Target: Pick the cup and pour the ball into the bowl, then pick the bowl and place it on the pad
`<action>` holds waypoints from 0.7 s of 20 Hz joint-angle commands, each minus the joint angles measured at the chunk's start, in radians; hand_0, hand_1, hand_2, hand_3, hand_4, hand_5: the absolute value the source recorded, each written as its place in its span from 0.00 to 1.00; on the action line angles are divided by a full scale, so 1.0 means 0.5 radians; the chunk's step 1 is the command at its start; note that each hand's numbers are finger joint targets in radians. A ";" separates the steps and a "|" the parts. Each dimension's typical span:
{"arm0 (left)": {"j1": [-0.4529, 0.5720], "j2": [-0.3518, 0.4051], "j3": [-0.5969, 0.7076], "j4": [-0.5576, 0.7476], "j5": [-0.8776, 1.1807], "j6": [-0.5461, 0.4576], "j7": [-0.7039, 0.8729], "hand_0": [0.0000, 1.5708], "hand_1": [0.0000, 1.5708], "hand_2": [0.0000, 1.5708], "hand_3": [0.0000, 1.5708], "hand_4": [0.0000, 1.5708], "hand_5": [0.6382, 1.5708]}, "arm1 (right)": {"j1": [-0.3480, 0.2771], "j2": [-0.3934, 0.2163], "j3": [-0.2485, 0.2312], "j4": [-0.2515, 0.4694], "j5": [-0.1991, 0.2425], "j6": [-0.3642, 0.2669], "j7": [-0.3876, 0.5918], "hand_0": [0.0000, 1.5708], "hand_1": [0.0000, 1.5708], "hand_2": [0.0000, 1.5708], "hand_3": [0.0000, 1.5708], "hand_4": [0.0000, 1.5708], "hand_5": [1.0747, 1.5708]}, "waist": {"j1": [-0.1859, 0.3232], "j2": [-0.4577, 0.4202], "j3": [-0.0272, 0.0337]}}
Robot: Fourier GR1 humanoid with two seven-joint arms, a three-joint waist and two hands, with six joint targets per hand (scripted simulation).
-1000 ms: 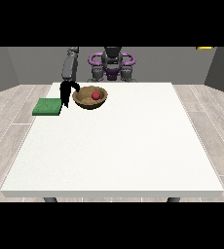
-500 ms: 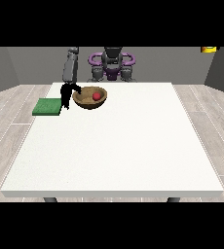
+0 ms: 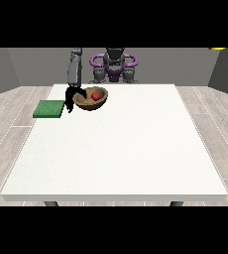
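You see hand at view's left [image 3: 71,95] gripping bowl [image 3: 90,98] rim, ball [image 3: 95,95] inside. Bowl barely shifted since earlier frame, beside green pad [image 3: 49,108] at tabletop [image 3: 121,149] far edge.

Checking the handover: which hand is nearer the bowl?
Right: the hand at the view's left is at the bowl rim. No other hand shows.

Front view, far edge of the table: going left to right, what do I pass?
Green pad → black robot hand → brown bowl → red ball inside the bowl.
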 commanded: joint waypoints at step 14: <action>-0.007 0.097 0.098 0.130 0.097 -0.070 0.002 0.00 0.00 0.00 0.00 0.76 0.95 | 0.241 -0.409 0.132 -0.198 0.301 -0.530 0.581 1.00 1.00 1.00 0.79 0.64 0.95 | 0.001 0.020 0.032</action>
